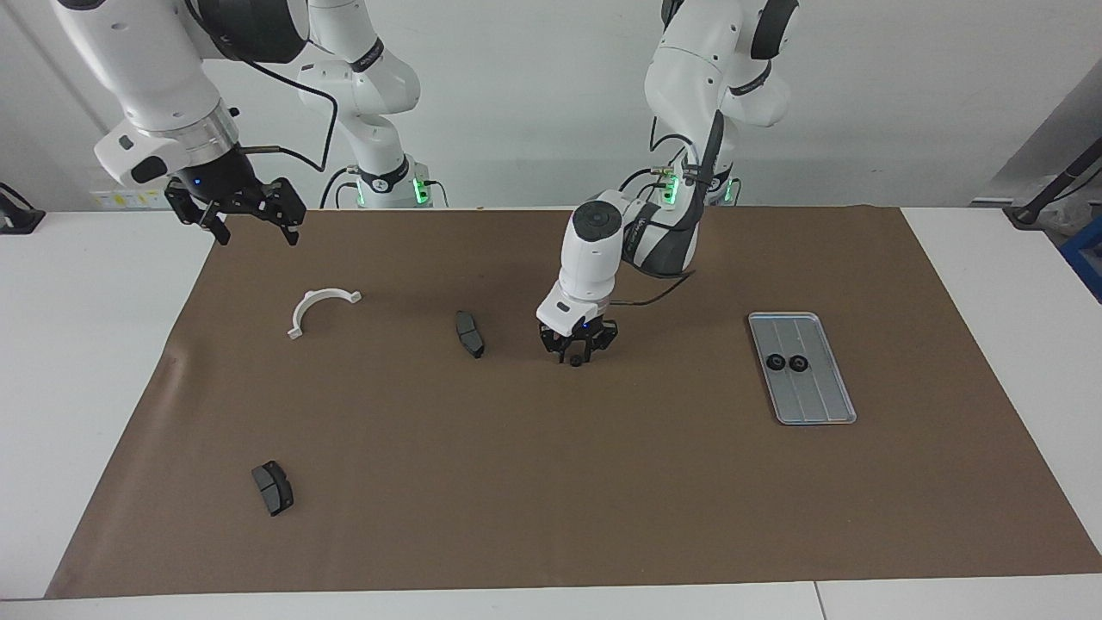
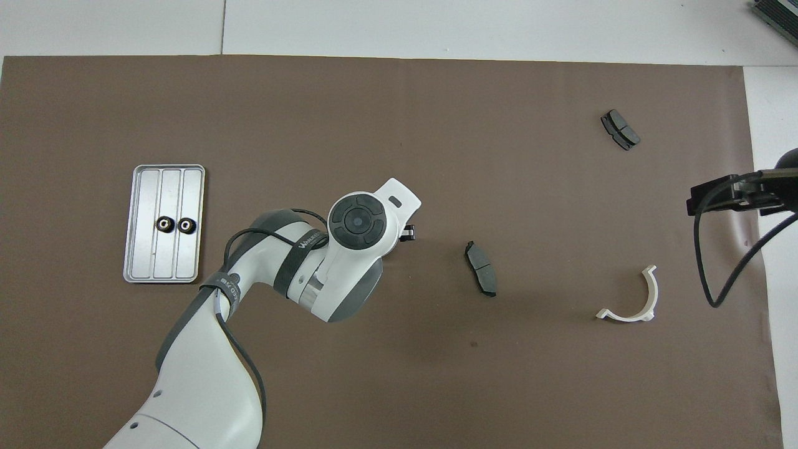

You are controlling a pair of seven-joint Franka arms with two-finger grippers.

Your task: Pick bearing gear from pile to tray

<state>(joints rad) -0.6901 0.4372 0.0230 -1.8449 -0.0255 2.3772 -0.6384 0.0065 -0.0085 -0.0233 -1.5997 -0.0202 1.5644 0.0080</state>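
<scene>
A small black bearing gear (image 1: 574,362) lies on the brown mat near the middle. My left gripper (image 1: 574,351) stands straight down over it, open, with a fingertip on each side of the gear and close to it. From overhead the left wrist hides the gear. The silver tray (image 1: 820,398) (image 2: 163,255) lies toward the left arm's end and holds two black gears (image 1: 787,362) (image 2: 175,224). My right gripper (image 1: 252,231) (image 2: 717,196) hangs open and empty in the air above the mat's corner at the right arm's end.
Beside the left gripper lies a dark grey pad (image 1: 469,334) (image 2: 480,268). A white half-ring bracket (image 1: 318,306) (image 2: 633,299) lies under the right gripper's side. Another pad (image 1: 273,487) (image 2: 620,129) lies farther from the robots.
</scene>
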